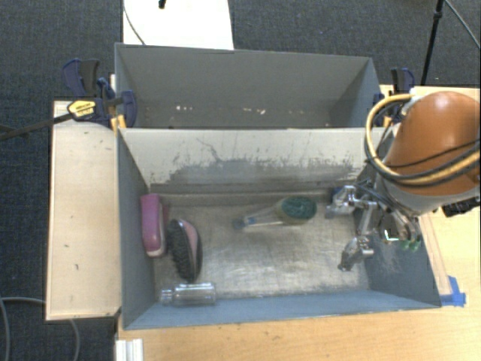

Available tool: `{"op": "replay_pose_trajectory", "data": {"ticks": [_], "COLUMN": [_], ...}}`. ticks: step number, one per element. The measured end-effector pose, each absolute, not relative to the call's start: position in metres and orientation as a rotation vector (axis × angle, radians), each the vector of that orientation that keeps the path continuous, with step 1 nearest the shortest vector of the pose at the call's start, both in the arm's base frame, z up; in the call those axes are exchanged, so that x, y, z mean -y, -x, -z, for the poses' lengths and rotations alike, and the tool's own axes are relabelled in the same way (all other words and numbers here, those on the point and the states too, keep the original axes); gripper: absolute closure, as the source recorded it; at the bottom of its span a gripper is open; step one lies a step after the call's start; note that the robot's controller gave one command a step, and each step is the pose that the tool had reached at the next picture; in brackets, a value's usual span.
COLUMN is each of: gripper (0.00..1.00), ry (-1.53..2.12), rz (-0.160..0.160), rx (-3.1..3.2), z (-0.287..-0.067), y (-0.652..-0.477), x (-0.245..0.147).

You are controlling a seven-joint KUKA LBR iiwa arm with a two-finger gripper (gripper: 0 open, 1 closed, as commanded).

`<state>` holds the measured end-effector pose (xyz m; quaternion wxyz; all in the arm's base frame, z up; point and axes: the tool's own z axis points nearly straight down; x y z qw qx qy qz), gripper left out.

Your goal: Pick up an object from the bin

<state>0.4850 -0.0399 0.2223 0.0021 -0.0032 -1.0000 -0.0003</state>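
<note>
Nearest the camera, in the front-left corner of the grey metal bin (285,265), a clear plastic bottle (188,295) is lying on its side, its length running along the front wall. Just behind it a hairbrush (183,248) with black bristles and a pinkish back is resting on the floor, pointing from front to back. Its near end is coming close to the bottle, though I cannot tell whether the two are touching.

Across the bin, at about the same depth, the gripper (352,256) is hanging low over bare floor close to the right wall, well apart from the bottle and the hairbrush. Whether the pincer is released or clenched I cannot tell from this angle. Above it the wrist is carrying a rounded orange cover (436,138), with black and yellow cables (387,168) looping around it.

Farther back on the left, a pink stapler-shaped object (152,225) is lying along the left wall, just beside the hairbrush.

Farther still, near the foot of the back wall and right of the middle, a green-headed utensil (297,209) is lying flat, its pale handle pointing toward the view's left. It is the loose thing lying nearest the gripper, sitting behind it and a little toward the middle of the bin, apart from it
</note>
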Motion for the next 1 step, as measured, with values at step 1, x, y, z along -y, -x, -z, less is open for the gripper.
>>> {"op": "replay_pose_trajectory", "data": {"ticks": [1], "gripper": [0.0], "ry": [-0.308], "rz": [0.002], "rx": [3.129], "z": [-0.13], "y": [-0.5875], "x": [0.0068]}}
